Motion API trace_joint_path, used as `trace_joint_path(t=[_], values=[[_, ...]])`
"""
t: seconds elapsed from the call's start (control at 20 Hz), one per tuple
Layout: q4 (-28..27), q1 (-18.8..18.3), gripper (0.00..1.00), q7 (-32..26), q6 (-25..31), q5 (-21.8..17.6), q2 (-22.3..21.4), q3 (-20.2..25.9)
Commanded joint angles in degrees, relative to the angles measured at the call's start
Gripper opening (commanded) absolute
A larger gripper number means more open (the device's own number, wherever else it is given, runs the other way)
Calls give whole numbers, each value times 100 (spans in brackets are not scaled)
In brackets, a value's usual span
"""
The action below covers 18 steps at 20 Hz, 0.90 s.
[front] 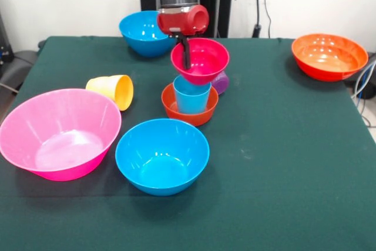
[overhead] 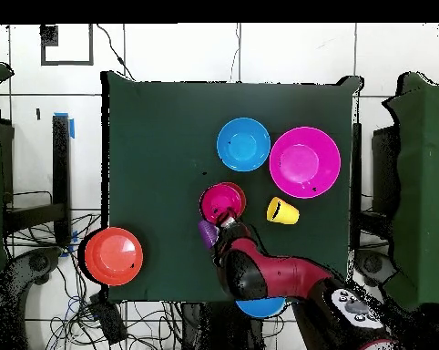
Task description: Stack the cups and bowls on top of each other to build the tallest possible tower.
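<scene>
Clamped on the far rim of the small glossy magenta bowl [front: 200, 60], pincer [front: 185, 57] holding it above the light blue plastic cup [front: 191, 96], nested in the small orange-red bowl [front: 189, 104], mid green worktop [front: 282, 145]. Narrow cup, so likely centring needed.

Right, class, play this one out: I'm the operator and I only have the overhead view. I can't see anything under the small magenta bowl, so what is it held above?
Observer: In the front view, the magenta bowl is held above an upright light blue cup.
Operator: And what's below the cup?
Observer: It stands inside the small orange-red bowl.
Operator: A blue bowl at my bottom edge is mostly hidden. How does it stand?
Observer: Upright on its base, beyond the tower and behind the hand.
</scene>
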Motion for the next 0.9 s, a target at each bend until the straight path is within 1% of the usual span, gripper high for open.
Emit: trace_joint_path(t=[0.05, 0.25, 0.35, 0.45, 0.6, 0.75, 0.9], values=[[438, 307, 0, 795, 408, 424, 133, 209], [370, 439, 0, 717, 240, 448, 178, 94], [193, 545, 0, 608, 74, 411, 248, -66], [-46, 501, 0, 460, -11, 267, 318, -63], [-362, 424, 0, 266, -100, 60, 304, -31], [-450, 296, 0, 162, 29, -64, 237, 107], [-407, 232, 0, 177, 155, -53, 192, 192]])
